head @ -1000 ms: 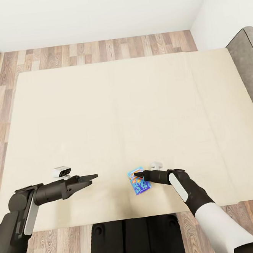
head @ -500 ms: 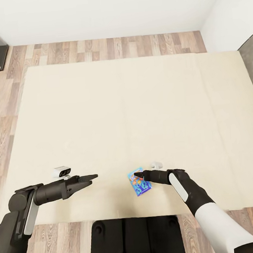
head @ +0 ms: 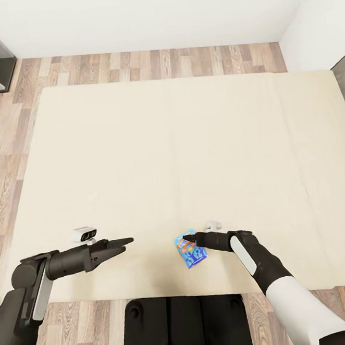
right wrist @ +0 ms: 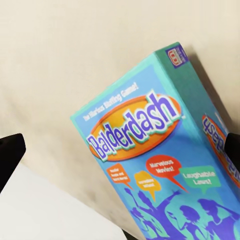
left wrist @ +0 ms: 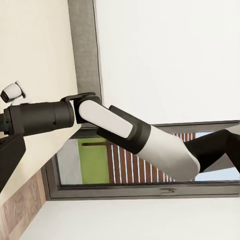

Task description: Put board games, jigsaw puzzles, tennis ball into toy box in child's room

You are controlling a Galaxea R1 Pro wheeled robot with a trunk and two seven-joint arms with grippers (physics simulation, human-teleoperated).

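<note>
Board game, the small blue box (head: 190, 251) lettered "Balderdash" (right wrist: 165, 165), is seen over the near part of the cream bed (head: 180, 140), approx. in front of the robot's trunk, w/ its printed face up and turned at an angle. Right gripper (head: 186, 239) is set at the box's upper edge; its dark fingertips (right wrist: 9, 152) are seen at either side of the box in the right wrist view, so the jaws look closed on it, though the contact itself can't be made out clearly. Whether the box is lifted or lying on the mattress cannot be told. Left gripper (head: 127, 242) is held over the bed well apart from the box, pointing toward it, w/ nothing in it; the jaws appear open. Wood plank floor (head: 147, 65) and white wall (head: 143, 13) are seen beyond the bed.
</note>
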